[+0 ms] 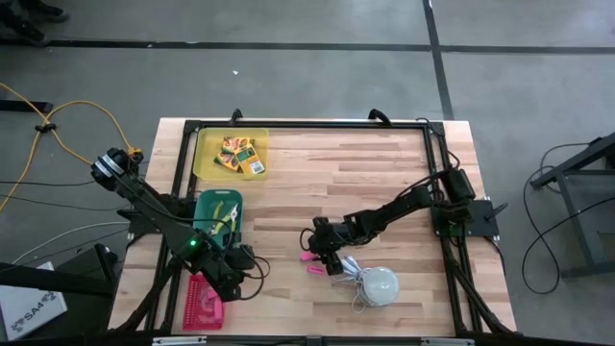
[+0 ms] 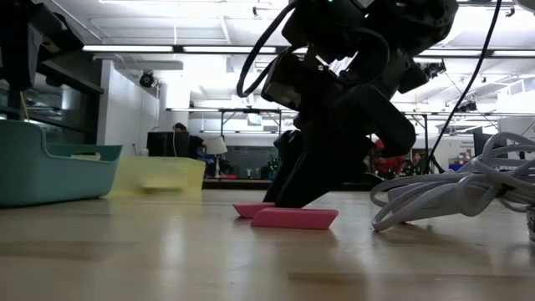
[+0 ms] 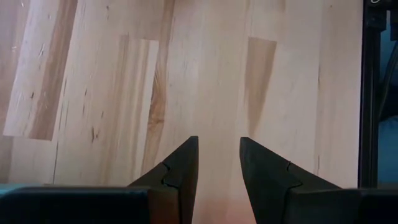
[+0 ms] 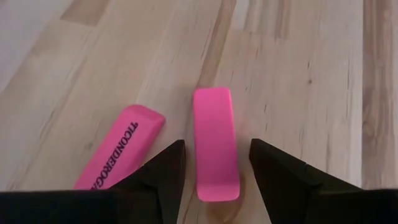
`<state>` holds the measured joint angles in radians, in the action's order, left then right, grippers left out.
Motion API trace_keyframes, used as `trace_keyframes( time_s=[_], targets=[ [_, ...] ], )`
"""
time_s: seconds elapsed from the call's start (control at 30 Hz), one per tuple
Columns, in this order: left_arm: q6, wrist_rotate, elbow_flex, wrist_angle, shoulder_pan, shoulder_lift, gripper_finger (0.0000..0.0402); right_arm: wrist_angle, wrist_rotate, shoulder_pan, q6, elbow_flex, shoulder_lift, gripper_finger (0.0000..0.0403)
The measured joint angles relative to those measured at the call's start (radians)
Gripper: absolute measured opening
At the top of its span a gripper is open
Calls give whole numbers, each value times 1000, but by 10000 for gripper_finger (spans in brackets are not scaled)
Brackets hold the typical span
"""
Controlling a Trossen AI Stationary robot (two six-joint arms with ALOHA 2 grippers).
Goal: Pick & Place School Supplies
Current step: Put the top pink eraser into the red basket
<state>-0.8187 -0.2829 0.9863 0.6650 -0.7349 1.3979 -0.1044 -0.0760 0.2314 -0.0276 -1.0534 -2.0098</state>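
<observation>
We see the right gripper (image 4: 216, 163) lowered to the wooden table (image 4: 298, 74), its two dark fingers spread apart with nothing clamped between them. In the right wrist view, a plain pink eraser (image 4: 215, 143) lies lengthwise in the gap between the fingers, and we cannot tell whether either finger touches it. Just beside it, angled away, lies a second pink eraser (image 4: 121, 155) printed with dark lettering, outside the fingers. In the low view the right gripper (image 2: 305, 188) stands over the two pink blocks, both flat on the tabletop, the nearer one (image 2: 294, 218) in front of the farther one (image 2: 252, 209). From above, the right gripper (image 1: 322, 245) sits near the table's middle, with the erasers (image 1: 312, 262) showing as small pink marks beside it.

Near it on the right side we find a white dome-shaped thing (image 1: 378, 284) with a coiled white cord (image 2: 451, 196).

The left gripper (image 3: 217, 165) waits over bare wood near the table's front left, fingers apart and empty. Beside that arm we see a teal bin (image 1: 213, 204) holding the lime-green-handled tool (image 1: 225, 213), and a pink basket (image 1: 203, 302) at the front edge. At the back left a yellow tray (image 1: 207, 144) holds the yellow-and-green boxes (image 1: 240, 156).
</observation>
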Motion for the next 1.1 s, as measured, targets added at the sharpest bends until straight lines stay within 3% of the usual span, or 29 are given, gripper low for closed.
trace_keyframes(
  time_s=[0.33, 0.67, 0.8, 1.1],
  targets=[
    [0, 4, 0, 0, 0, 0, 114, 7, 0, 0, -1, 2, 2, 168],
    [0, 4, 0, 0, 0, 0, 114, 7, 7, -2, -4, 2, 2, 86],
    [2, 4, 0, 0, 0, 0, 114, 11, 5, -2, -4, 2, 11, 72],
    [261, -37, 0, -84, 0, 0, 114, 6, -42, -3, -7, 4, 88, 71]
  ],
)
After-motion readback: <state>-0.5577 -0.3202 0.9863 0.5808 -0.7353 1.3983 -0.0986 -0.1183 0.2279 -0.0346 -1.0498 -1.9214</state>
